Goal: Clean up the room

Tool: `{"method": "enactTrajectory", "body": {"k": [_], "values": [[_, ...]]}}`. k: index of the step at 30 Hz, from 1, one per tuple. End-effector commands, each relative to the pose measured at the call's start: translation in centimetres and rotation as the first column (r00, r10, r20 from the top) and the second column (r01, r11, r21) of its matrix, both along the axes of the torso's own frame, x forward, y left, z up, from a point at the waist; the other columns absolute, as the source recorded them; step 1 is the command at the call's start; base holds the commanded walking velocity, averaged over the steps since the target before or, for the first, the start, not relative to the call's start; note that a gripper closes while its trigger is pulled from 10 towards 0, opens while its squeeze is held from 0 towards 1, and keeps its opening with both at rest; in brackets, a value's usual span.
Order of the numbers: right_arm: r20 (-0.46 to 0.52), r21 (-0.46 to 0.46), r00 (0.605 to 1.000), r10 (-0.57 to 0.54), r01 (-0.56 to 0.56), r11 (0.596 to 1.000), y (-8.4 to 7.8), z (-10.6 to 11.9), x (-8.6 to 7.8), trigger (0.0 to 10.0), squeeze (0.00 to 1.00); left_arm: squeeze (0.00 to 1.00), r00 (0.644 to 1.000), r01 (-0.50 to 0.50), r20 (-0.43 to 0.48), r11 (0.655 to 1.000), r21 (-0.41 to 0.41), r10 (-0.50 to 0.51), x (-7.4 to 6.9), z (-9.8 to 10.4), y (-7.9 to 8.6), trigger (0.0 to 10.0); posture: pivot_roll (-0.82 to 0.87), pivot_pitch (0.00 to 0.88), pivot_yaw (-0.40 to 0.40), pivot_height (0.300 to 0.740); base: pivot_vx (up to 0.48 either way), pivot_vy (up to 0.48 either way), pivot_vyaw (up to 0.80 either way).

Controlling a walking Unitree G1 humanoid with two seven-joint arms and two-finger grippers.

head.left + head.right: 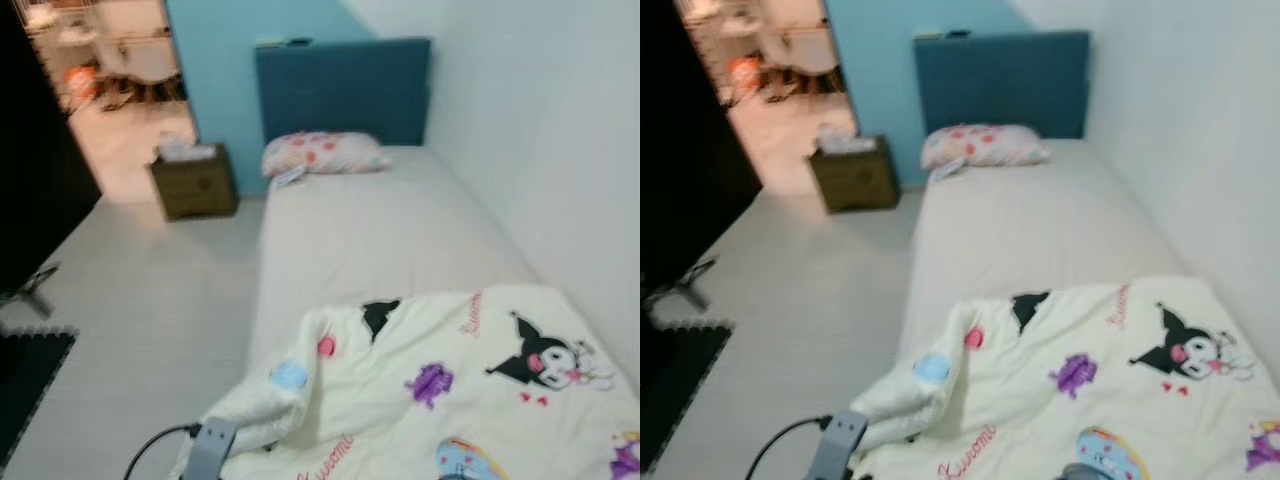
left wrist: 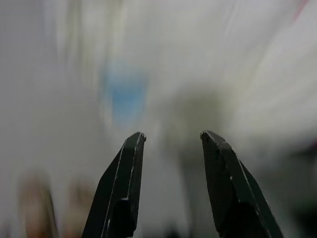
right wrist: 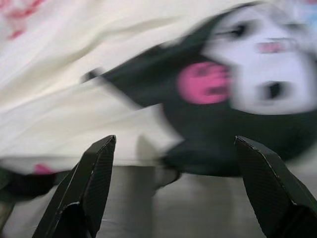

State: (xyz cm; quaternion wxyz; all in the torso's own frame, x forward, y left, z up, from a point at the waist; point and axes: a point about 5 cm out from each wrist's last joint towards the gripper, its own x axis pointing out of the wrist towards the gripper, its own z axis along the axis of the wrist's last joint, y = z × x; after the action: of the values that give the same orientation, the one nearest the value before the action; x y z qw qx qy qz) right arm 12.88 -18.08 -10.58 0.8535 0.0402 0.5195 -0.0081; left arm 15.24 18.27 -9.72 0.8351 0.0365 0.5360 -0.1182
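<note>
1. The left pincer [image 2: 168, 144] has its fingers apart, with nothing between them; just ahead of it is blurred pale blanket [image 1: 440, 390] with a blue spot.
2. The right pincer [image 3: 176, 148] is wide apart, near a black cartoon print on the blanket.
3. Red cursive writing on the blanket reads "Kuromi".
4. The blanket lies spread over the near half of the bed [image 1: 380, 230]; farther ahead are a pillow [image 1: 322, 153], a headboard [image 1: 345, 90] and a nightstand [image 1: 193, 180] on the pale floor [image 1: 150, 300].

Left gripper [image 2: 172, 144] fingers parted with a moderate gap, aimed at the cartoon-print blanket [image 1: 470, 390]; right gripper [image 3: 176, 148] spread wide just above the same blanket; left wrist [image 1: 208, 448] at the blanket's near corner.
</note>
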Motion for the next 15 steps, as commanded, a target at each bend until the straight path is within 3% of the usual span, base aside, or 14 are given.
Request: {"method": "enactTrajectory", "body": {"k": [1, 7, 15], "values": [[-0.041, 0.006, 0.999, 0.001, 0.0, 1.0, 0.11, -0.38, -1.12, 10.0, 0.0, 0.0, 0.999, 0.002, -0.043, 1.0, 0.009, -0.001, -0.65, -0.26, 0.17, 10.0, -0.04, 0.002, 0.048, 0.74, -0.386, 0.0, 0.0], [-0.048, 0.008, 0.999, 0.01, -0.01, 1.0, 0.41, -0.41, -1.06, 10.0, 0.0, 0.0, 0.999, -0.003, -0.036, 1.0, 0.002, 0.003, -0.68, -0.28, 0.05, 10.0, -0.04, 0.002, 0.045, 0.74, -0.464, 0.0, 0.0], [-0.062, 0.01, 0.998, 0.017, -0.017, 1.0, 0.54, -0.52, -1.39, 10.0, 0.0, 0.0, 0.999, -0.013, -0.033, 1.0, -0.002, 0.013, -0.88, -0.36, -0.09, 10.0, -0.04, 0.004, 0.042, 0.74, 0.0, 0.0, 0.0]]}}
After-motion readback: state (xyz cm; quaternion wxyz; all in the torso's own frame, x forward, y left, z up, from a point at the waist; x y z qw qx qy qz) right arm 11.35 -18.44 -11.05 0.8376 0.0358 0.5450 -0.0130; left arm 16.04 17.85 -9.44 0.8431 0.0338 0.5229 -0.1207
